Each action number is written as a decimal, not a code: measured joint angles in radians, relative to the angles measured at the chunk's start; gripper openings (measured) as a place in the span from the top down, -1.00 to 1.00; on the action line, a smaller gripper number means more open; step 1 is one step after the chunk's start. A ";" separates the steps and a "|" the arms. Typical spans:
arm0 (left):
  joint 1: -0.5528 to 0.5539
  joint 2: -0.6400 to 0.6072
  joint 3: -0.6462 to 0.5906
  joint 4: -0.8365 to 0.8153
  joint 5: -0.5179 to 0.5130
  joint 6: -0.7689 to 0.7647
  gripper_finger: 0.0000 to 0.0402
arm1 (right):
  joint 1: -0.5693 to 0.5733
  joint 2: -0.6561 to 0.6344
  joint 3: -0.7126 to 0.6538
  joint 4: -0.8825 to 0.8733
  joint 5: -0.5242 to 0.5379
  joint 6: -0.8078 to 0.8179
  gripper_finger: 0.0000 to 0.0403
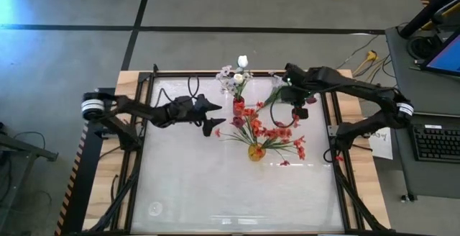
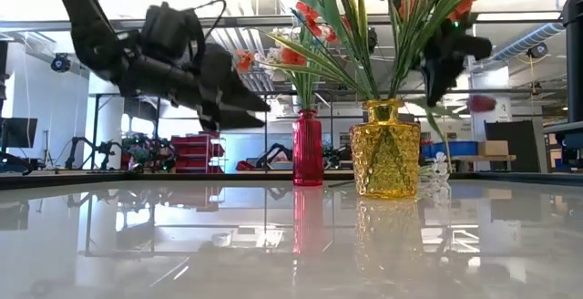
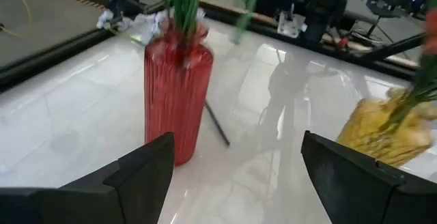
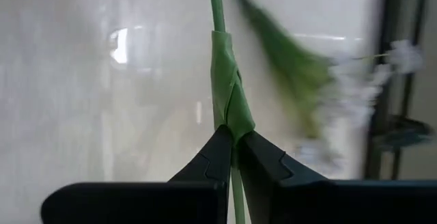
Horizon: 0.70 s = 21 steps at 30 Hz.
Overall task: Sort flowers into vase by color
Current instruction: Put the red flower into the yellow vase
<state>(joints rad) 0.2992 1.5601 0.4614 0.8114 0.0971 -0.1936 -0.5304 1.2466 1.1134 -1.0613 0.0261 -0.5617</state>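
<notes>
The right tool [image 4: 232,149] was closed on a light, bendy flower stem [image 4: 225,80], best held at its wrapped part.

A grey concrete floor [image 1: 215,6] crossed by dark tape lines [image 1: 136,13] surrounds the glossy white tabletop [image 1: 215,193], which sits in a pale wooden frame [image 1: 129,78]. Beside it stands a dark desk with a black keyboard [image 1: 437,141] and a blue-lit monitor [image 1: 445,52]. Beyond the table, the low view shows a bright workshop with ceiling pipes [image 2: 547,35], red storage bins [image 2: 196,149] and a cardboard box [image 2: 496,148].
</notes>
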 joint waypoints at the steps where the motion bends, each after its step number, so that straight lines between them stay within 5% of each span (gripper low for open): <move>1: -0.004 -0.030 0.000 -0.027 0.000 0.000 -0.51 | 0.000 -0.006 0.023 -0.011 0.013 0.000 0.92; 12: -0.129 -0.367 0.004 -0.282 -0.062 0.052 -0.51 | 0.003 -0.021 0.322 -0.285 0.029 -0.032 0.92; 21: -0.351 -0.437 0.119 -0.330 -0.148 0.251 -0.51 | 0.078 -0.021 0.529 -0.403 0.034 -0.068 0.95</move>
<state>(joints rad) -0.0516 1.1236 0.5799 0.4813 -0.0508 0.0573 -0.4528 1.2251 1.6425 -1.4642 0.0600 -0.6297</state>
